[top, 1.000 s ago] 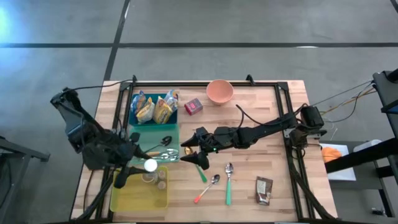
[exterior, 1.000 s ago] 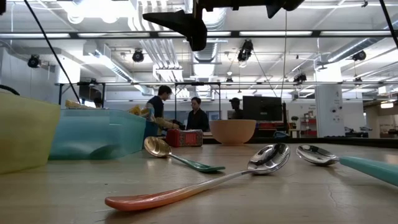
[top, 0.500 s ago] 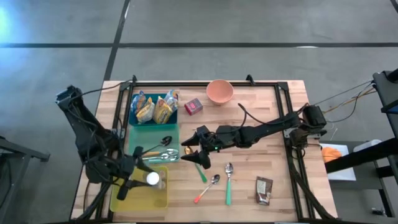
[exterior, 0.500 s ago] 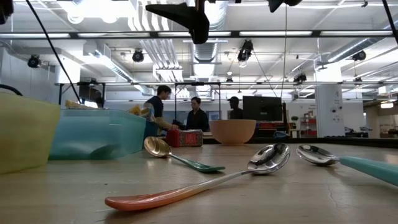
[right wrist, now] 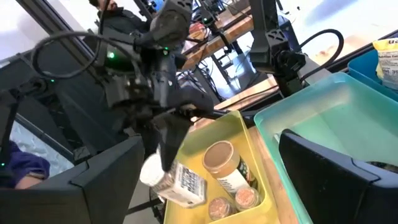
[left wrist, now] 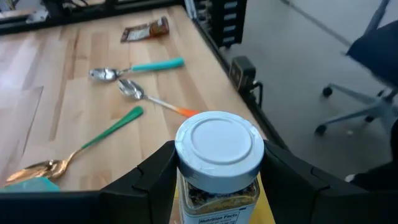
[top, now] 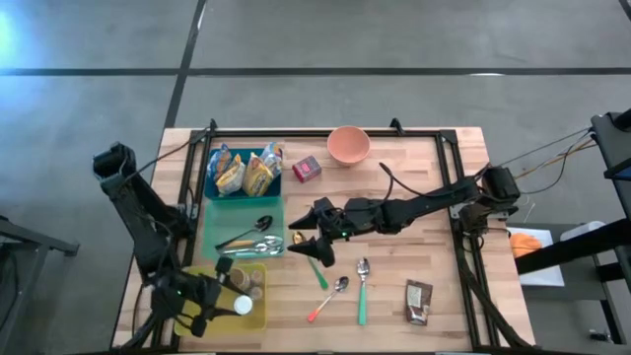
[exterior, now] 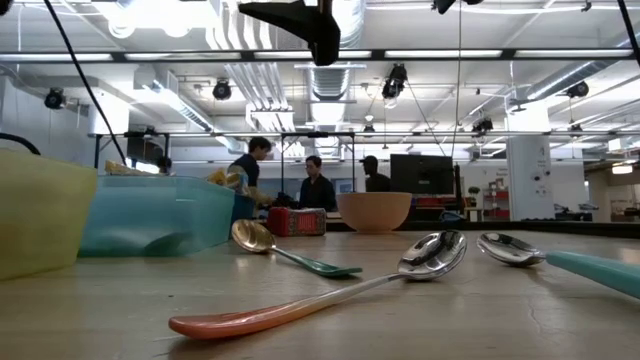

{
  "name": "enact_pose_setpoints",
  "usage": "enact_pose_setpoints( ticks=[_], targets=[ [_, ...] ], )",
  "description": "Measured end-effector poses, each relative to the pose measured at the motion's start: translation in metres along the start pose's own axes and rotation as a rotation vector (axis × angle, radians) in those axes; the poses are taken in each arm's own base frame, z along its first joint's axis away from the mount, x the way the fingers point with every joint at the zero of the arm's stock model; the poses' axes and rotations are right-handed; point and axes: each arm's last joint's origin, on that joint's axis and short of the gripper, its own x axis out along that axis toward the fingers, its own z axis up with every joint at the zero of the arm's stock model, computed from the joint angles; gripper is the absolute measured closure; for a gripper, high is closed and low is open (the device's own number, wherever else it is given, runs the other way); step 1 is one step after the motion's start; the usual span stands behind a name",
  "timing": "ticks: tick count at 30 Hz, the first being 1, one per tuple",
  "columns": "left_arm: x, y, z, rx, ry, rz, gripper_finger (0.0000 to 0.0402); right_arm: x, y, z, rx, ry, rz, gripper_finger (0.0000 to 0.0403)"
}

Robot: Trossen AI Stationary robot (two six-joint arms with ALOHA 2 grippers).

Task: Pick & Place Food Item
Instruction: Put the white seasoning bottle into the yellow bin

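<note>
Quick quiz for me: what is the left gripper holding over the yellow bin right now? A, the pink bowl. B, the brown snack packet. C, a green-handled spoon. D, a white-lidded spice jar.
D: the left gripper is clamped on a white-lidded jar, and the high view shows that jar over the yellow bin; the spoons, bowl and packet lie elsewhere on the table.

The jar (left wrist: 217, 165) is cut off partway down its label by the left wrist picture's edge, but the label's "Nutrition Facts" heading can be read. In the low view, a teal spoon (exterior: 555, 258) runs off the edge, and the people (exterior: 312, 184) beyond the surface are too distant to make out.
</note>
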Motion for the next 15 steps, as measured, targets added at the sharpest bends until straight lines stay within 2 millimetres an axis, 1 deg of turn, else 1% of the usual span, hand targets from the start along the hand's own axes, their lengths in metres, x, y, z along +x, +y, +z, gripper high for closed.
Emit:
enact_pose_setpoints(
  ticks=[8,15],
  targets=[
    [0.023,-0.013,-0.011,0.035,-0.007,0.052,0.0205,-0.002,0.001,0.002,-0.004,-0.002,0.000,0.0033],
    [0.032,-0.021,-0.016,0.010,-0.014,0.043,0.0205,-0.002,0.004,0.000,-0.007,0.004,0.009,0.0033]
  ],
)
